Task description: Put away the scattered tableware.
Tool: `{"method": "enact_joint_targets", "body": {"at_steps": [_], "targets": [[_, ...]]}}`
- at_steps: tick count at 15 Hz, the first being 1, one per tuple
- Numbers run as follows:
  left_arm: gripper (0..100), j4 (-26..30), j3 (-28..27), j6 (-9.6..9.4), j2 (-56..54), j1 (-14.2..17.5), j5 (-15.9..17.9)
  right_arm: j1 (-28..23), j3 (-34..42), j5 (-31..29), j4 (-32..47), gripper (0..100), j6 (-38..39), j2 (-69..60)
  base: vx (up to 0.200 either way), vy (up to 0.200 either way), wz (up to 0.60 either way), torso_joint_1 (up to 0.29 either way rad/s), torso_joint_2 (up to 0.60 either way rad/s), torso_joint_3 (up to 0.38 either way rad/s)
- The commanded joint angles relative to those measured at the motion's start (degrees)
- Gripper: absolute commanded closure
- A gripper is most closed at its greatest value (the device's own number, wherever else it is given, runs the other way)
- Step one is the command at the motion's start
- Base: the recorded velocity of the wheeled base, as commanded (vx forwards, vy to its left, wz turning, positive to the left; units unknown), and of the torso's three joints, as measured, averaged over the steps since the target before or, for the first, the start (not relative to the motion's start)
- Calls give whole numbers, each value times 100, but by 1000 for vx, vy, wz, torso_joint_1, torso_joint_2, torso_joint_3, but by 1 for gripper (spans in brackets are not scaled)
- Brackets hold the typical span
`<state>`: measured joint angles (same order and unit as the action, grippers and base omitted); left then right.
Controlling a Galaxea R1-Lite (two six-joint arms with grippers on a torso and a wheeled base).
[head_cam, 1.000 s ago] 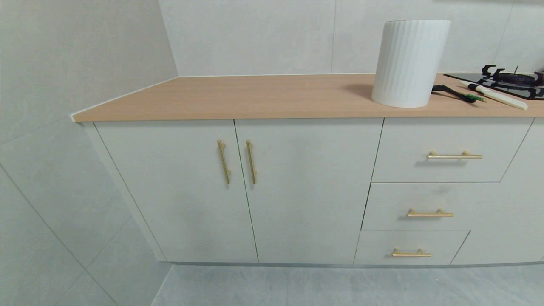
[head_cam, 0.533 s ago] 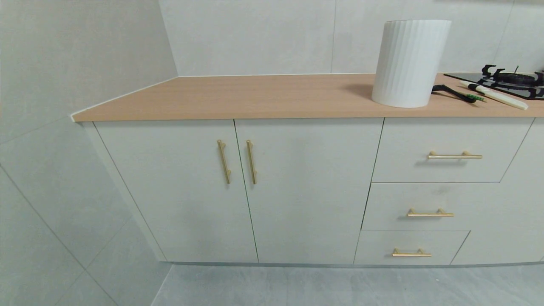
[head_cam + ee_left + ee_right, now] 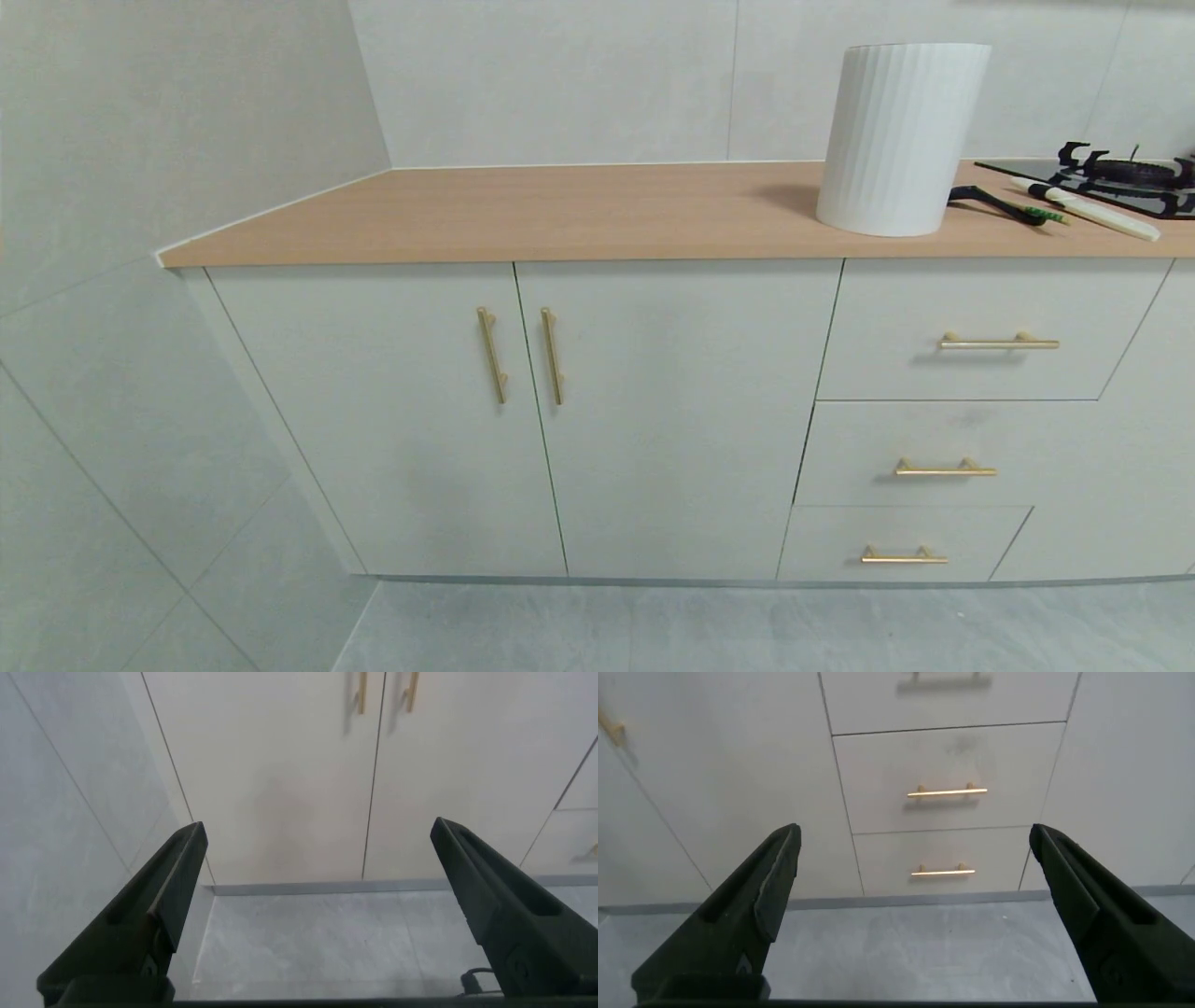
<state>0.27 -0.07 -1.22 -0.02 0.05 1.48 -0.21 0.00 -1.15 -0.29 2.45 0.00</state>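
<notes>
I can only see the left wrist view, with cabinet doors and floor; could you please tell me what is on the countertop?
Observer: A tall white ribbed container stands on the wooden countertop, toward the robot's right.
Operator: Is any tableware near it?
Observer: Yes, a black-handled utensil and a long white one lie just to its right, by the stove.
Operator: And the other arm?
Observer: The right gripper is open, low in front of the drawers.
</notes>
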Motion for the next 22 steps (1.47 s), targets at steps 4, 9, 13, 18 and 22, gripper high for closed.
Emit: {"method": "enact_joint_targets", "body": {"at_steps": [4,9,13,18,22], "targets": [[0,0,-1,-10,2,4,11,3,0,9,20,0,-17,9,0,0,0,0,0,0],[0,0,-1,43,2,4,19,3,0,273,29,0,-210,9,0,0,0,0,0,0],[0,0,-1,52,2,4,2,3,0,264,29,0,-201,9,0,0,0,0,0,0],[0,0,-1,52,2,4,11,3,0,264,20,0,-192,9,0,0,0,0,0,0],[0,0,-1,52,2,4,2,3,0,264,20,0,-175,9,0,0,0,0,0,0]]}}
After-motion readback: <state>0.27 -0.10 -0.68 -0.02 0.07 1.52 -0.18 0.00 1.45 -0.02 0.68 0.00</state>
